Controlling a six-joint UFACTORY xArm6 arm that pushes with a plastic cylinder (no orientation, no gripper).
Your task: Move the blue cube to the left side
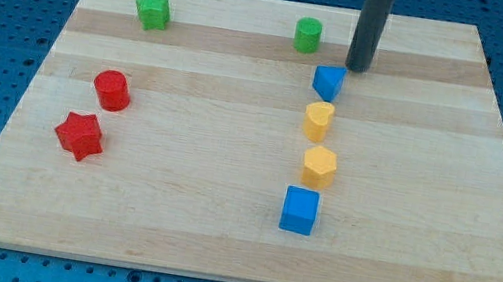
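Observation:
The blue cube (299, 210) sits low on the wooden board (168, 219), right of centre. A second blue block (328, 81), angular in shape, lies higher up in the same column. My tip (357, 69) is at the end of the dark rod near the view's top, just up and right of that upper blue block, close to it. The tip is far above the blue cube, with two yellow blocks between them.
Two yellow blocks (318, 120) (319, 166) stand in a column between the blue blocks. A green cylinder (308, 35) and a green star (153, 11) sit near the top edge. A red cylinder (112, 90) and a red star (79, 135) lie at the left.

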